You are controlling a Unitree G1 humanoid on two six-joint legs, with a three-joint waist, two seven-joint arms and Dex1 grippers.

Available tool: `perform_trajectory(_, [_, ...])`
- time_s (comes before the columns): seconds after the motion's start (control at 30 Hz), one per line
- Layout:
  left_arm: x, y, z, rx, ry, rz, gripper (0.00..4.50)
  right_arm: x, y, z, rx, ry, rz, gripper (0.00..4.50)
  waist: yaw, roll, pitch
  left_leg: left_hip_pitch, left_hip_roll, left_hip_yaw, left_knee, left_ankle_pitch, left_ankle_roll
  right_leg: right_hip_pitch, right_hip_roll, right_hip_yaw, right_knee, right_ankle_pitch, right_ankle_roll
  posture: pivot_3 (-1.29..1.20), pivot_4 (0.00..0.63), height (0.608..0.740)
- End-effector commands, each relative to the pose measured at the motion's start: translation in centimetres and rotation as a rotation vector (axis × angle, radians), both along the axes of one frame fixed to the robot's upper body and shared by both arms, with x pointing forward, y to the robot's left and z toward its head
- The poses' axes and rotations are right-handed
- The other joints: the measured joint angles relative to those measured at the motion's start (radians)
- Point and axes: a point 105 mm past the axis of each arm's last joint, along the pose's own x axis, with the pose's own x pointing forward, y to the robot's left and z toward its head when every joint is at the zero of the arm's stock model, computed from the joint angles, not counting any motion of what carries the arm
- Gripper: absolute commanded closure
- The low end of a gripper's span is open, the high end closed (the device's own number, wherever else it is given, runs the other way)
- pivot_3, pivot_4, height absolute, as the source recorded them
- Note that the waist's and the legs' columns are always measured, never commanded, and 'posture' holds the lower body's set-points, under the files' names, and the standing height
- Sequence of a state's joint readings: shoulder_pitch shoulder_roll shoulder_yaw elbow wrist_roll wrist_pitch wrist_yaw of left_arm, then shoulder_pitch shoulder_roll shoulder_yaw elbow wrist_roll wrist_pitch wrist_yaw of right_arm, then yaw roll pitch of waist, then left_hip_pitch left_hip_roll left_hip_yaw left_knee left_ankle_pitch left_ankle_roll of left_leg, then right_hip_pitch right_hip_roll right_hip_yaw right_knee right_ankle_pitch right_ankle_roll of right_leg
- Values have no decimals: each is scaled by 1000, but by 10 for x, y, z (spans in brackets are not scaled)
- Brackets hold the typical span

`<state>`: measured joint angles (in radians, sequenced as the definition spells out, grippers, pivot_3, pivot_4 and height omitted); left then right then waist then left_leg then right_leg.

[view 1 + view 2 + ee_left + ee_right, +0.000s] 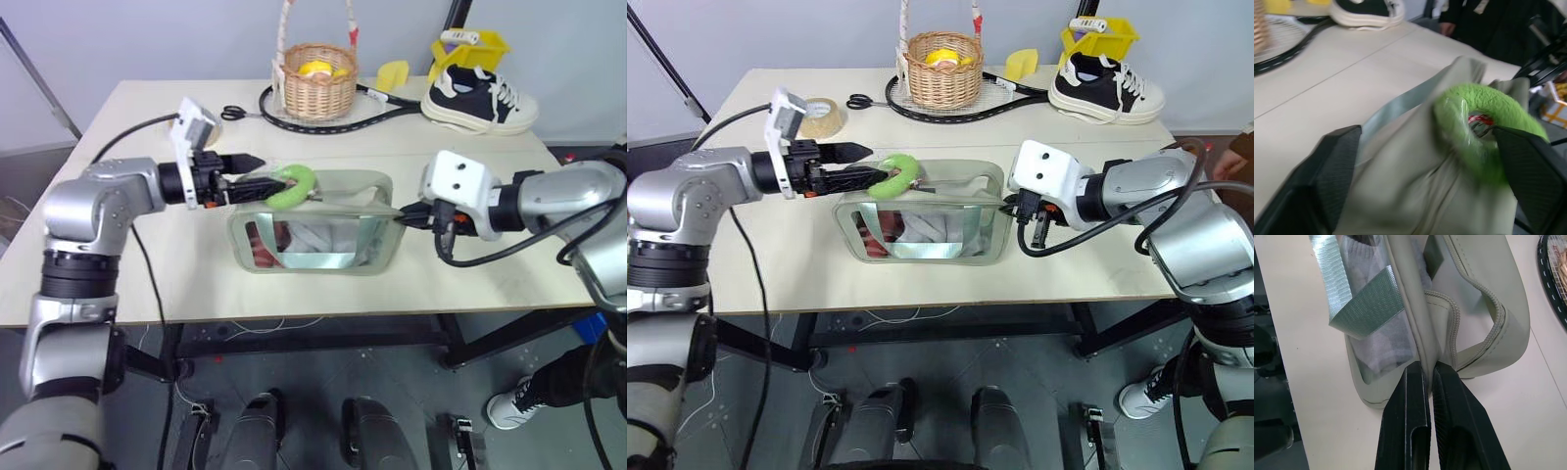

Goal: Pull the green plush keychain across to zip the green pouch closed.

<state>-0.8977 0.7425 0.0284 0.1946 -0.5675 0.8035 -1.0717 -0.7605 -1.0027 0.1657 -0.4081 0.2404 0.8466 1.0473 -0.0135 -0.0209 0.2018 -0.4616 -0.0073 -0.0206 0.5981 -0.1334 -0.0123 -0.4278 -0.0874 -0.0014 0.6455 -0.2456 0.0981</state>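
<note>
pouch: one green pouch (313,230) on the near-middle of the table (176,284), lying long side toward us; clear side panel, socks or cloth inside, zipper along the top not shut at the right end
right claw: right claw (1430,377) pressed together, pinching the pouch's right end seam just beside the zipper's end
keychain: one green plush keychain (292,186) on top of the pouch at its left end, curved like a ring
left claw: left claw (263,176) spread wide, fingers either side of the keychain, not gripping it
handling: pouch likely soft, light, floppy, will buckle unless the end is held taut; plush is squashy and light, fuzzy so not slippery; best to pinch the plush body near its cord and pull along the zipper line
far side count: one wicker basket (315,83), one racket (382,103), one black-and-white shoe (480,98), one scissors (233,113), one tape roll (823,116), one yellow bin (470,49)
</note>
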Motion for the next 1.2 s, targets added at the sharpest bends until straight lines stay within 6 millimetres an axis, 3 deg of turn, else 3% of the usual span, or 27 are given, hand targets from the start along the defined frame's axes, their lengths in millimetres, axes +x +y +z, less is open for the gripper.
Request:
perform_trajectory(0.03, [-9, 24, 19, 16, -81, 8, 185, -3, 0, 9, 3, -42, 1, 4500, 0, 0, 0, 0, 0, 0, 0, 0, 0, 0, 0, 0, 0, 0, 0, 0, 150, 724])
perform_trajectory(0.17, [-38, 31, 10, 43, -36, -124, 185, -2, 0, 8, 4, -40, 1, 4500, -4, 0, 0, 0, 0, 1, -1, 0, 0, -1, 0, 0, 0, 0, 0, 0, 150, 724])
perform_trajectory(0.27, [-58, 30, -11, 103, -2, -213, 185, -1, 1, 8, 5, -40, 4, 4500, 0, 0, 0, 0, 1, 0, -1, 0, 0, -1, -1, 0, -1, 0, -1, 0, 150, 724])
perform_trajectory(0.37, [-58, 30, -29, 166, -6, -206, 185, -1, 2, 8, 5, -39, 9, 4500, 1, 0, 0, 0, 1, 0, -1, 0, -1, 0, -4, 0, -2, 0, -1, 0, 150, 724])
perform_trajectory(0.47, [-46, 28, -37, 170, -12, -144, 185, 0, 2, 9, 4, -39, 11, 4500, 1, 0, 0, 0, 1, 0, -1, 0, -1, -1, -5, 0, -1, 0, -1, 0, 150, 724])
perform_trajectory(0.57, [-33, 20, -35, 145, -65, -99, 1020, 0, 3, 10, 3, -39, 15, 4500, 2, 0, 0, 0, 1, 0, -1, 0, 0, -1, -5, 0, -1, 0, -1, 0, 150, 724])
perform_trajectory(0.8, [-34, 18, -34, 128, -94, -106, 4457, -2, 4, 9, 1, -34, 18, 4500, 0, 0, 0, 0, 1, 1, -1, 0, 0, -1, -1, 0, -1, 0, -1, 0, 150, 724])
perform_trajectory(0.97, [-30, 20, -36, 148, -89, -75, 4457, -8, 2, 8, 16, 18, 22, 4500, 1, 0, 0, 0, 1, 1, -1, 0, 0, -1, -1, 0, -1, 0, -1, 0, 150, 724])
perform_trajectory(1.0, [-30, 19, -37, 147, -89, -78, 4500, -13, 3, 11, 27, 29, 39, 3761, 1, 0, 0, 0, 1, 1, -1, 0, 0, -1, -1, 0, -1, 0, -1, 0, 150, 724])
perform_trajectory(1.07, [-31, 17, -38, 148, -93, -84, 4500, -21, 8, 32, 122, 30, 91, 3049, 1, 0, 0, 0, 1, 1, -1, 0, 0, -1, -1, 0, -1, 0, -1, 0, 150, 724])
perform_trajectory(1.2, [-29, 15, -38, 141, -97, -73, 4500, -31, 31, 65, 236, -30, 220, 1034, -2, 0, 0, 0, 1, 1, -1, 0, 0, -1, -1, 0, -1, 0, -1, 0, 150, 724])
